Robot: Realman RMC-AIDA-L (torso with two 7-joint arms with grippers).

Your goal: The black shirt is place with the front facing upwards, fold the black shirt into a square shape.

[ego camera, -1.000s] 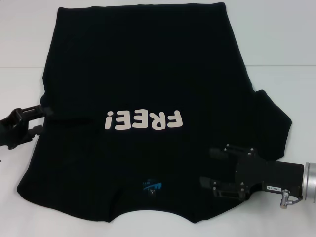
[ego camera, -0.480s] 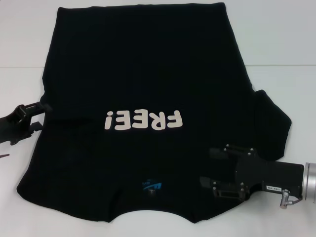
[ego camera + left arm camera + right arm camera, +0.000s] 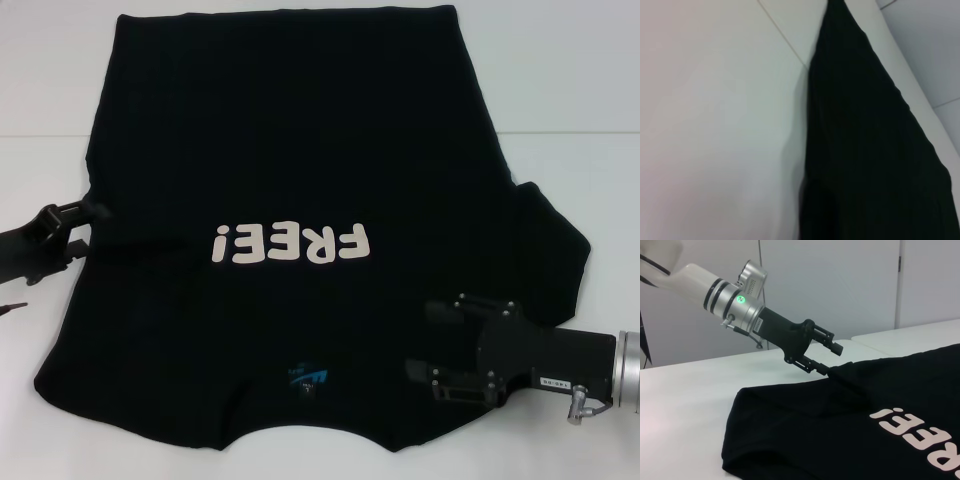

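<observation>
The shirt [image 3: 300, 180] lies flat on the white table [image 3: 560, 90]. The left gripper [image 3: 88, 228], fingers wide, touches its edge; the right gripper [image 3: 425, 340], fingers wide, hovers over it.

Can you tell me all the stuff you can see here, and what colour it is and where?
black shirt: one, black, spread flat on the table, front up, collar toward the robot.
FREE! lettering: one word, white, across the shirt's front, upside down in the head view.
neck label: one, small, blue, inside the collar at the near edge.
table: one, white, under the shirt and showing all around it.
left claw: one, black, fingers apart, at the shirt's left edge, with the lower finger at the cloth.
right claw: one, black on a silver wrist, open, over the shirt's near right part beside the collar.
</observation>
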